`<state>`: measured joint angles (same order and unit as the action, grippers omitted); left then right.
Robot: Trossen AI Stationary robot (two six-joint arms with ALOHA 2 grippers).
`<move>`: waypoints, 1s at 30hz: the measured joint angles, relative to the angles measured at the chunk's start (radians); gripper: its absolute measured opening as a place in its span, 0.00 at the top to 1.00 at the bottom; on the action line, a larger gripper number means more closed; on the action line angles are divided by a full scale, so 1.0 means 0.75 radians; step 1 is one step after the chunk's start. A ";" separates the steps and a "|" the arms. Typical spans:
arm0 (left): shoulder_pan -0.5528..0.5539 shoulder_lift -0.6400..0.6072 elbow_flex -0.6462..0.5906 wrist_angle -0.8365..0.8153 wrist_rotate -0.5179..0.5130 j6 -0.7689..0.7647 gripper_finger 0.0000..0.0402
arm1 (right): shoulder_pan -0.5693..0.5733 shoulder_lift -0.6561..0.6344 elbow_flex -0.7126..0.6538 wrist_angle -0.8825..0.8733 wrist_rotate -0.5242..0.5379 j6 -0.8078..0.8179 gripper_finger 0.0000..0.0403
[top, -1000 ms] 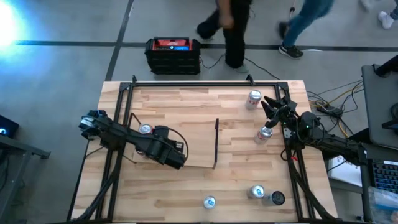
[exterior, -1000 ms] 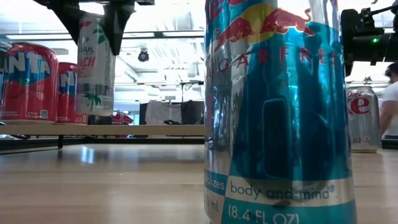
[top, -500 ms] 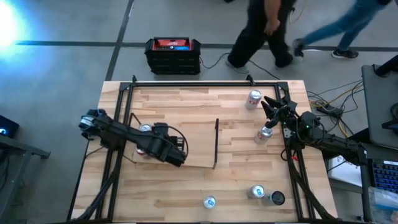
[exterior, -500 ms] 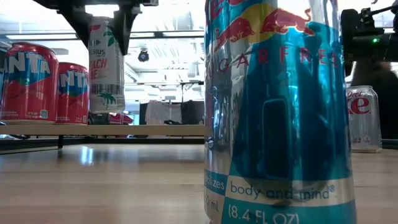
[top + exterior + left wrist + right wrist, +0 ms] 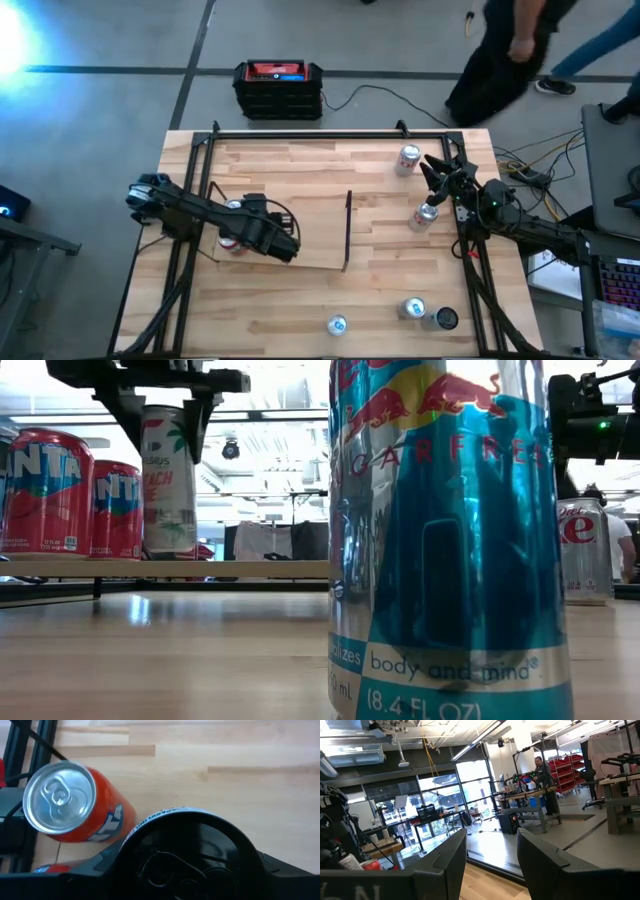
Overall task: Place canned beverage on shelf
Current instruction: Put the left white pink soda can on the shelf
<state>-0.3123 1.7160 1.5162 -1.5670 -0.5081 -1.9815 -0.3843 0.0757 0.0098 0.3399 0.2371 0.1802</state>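
Note:
My left gripper is over the left part of the shelf, a pale board with a black upright bar on its right edge. In the low view this gripper is shut on a slim white can. The white can stands beside two red cans, which rest on their bases on the shelf. One red can's top shows in the left wrist view. My right gripper is open and empty at the table's far right, next to a can. My left gripper holds the white can's top end pinched between its two fingers, one on each side. The fingers come from above, pointing down. The can is upright with its base at the shelf's surface; I cannot tell if it rests there.
A large blue-and-silver can stands close to the low camera at the near edge. More cans stand at the near right and far right. A black crate sits on the floor beyond the table, and a person walks past to the right of it.
My left gripper has moved level over the shelf with the white can. The can hung tilted and clear of the board a second ago. It now stands straight, closer to the red cans, with its base down at the shelf's surface.

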 joint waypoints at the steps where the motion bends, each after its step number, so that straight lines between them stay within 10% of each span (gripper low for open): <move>1: 0.005 -0.002 0.000 0.000 -0.006 -0.026 0.42 | 0.000 0.000 0.000 0.000 -0.001 0.000 0.61; 30: 0.119 -0.002 -0.001 0.045 0.072 -0.141 0.42 | 0.000 0.000 0.000 0.000 0.000 0.000 0.61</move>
<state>-0.2234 1.7145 1.5158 -1.5333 -0.4541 -2.0871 -0.3843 0.0757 0.0097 0.3401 0.2370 0.1802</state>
